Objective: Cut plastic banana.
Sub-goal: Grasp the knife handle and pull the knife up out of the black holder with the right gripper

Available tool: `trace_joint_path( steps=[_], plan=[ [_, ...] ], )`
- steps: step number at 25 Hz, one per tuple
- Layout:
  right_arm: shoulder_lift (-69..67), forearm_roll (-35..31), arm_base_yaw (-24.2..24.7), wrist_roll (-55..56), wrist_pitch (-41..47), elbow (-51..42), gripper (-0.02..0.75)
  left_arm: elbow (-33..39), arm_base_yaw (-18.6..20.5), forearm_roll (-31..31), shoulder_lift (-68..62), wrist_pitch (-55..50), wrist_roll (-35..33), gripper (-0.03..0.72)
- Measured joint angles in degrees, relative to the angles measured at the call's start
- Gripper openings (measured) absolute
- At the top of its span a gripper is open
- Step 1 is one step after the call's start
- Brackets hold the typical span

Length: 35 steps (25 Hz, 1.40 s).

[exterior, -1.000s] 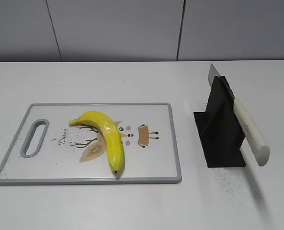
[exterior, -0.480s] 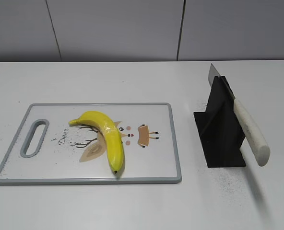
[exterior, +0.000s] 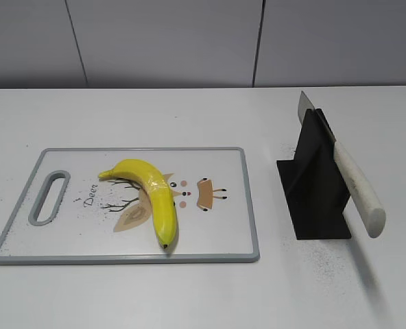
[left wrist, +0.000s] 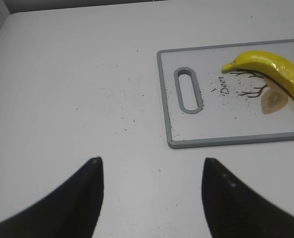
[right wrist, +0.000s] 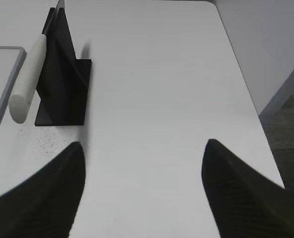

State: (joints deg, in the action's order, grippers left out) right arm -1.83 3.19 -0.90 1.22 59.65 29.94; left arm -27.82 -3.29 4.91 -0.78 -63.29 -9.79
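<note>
A yellow plastic banana (exterior: 153,194) lies on a white cutting board (exterior: 217,233) with a grey rim and a deer drawing. It also shows in the left wrist view (left wrist: 273,69) on the board (left wrist: 206,131). A knife (exterior: 357,188) with a white handle rests in a black stand (exterior: 313,181); the right wrist view shows the knife (right wrist: 30,79) and stand (right wrist: 62,84) too. My left gripper (left wrist: 152,163) is open and empty over bare table, left of the board. My right gripper (right wrist: 143,146) is open and empty, right of the stand. Neither gripper shows in the exterior view.
The white table (exterior: 189,116) carries dark specks near the board and stand. Its right edge (right wrist: 246,84) drops to the floor in the right wrist view. A grey wall (exterior: 189,41) stands behind the table.
</note>
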Motion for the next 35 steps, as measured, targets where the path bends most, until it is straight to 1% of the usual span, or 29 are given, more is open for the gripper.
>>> trace_joint_path(
  steps=[6, 11, 13, 20, 24, 26, 28, 31, 35],
  plan=[
    [-11.86, 0.05, 0.0, 0.07, 1.06, 5.56, 0.555, 0.0, 0.0, 0.0, 0.0, 0.0, 0.0, 0.585],
    [-19.67, -0.33, -1.91, 3.28, 1.2, 10.35, 0.555, 0.0, 0.0, 0.0, 0.0, 0.0, 0.0, 0.585],
    [-22.43, -0.33, -3.64, 4.42, 1.82, 11.67, 0.555, 0.0, 0.0, 0.0, 0.0, 0.0, 0.0, 0.585],
    [-35.96, -0.39, -12.16, 8.07, 3.84, 14.61, 0.555, 0.0, 0.0, 0.0, 0.0, 0.0, 0.0, 0.585],
    [-43.87, -0.39, -19.13, 9.57, 3.73, 17.79, 0.555, 0.0, 0.0, 0.0, 0.0, 0.0, 0.0, 0.585],
    [-47.23, -0.39, -23.08, 9.93, 3.73, 20.08, 0.573, 0.0, 0.0, 0.0, 0.0, 0.0, 0.0, 0.585],
    [-50.91, -0.43, -25.84, 11.23, 3.68, 22.34, 0.611, 0.0, 0.0, 0.0, 0.0, 0.0, 0.0, 0.585],
    [-56.35, -0.59, -27.11, 14.57, 3.57, 25.17, 0.632, 0.0, 0.0, 0.0, 0.0, 0.0, 0.0, 0.585],
    [-64.3, -0.54, -27.1, 17.19, 3.46, 27.58, 0.615, 0.0, 0.0, 0.0, 0.0, 0.0, 0.0, 0.585]
  ],
)
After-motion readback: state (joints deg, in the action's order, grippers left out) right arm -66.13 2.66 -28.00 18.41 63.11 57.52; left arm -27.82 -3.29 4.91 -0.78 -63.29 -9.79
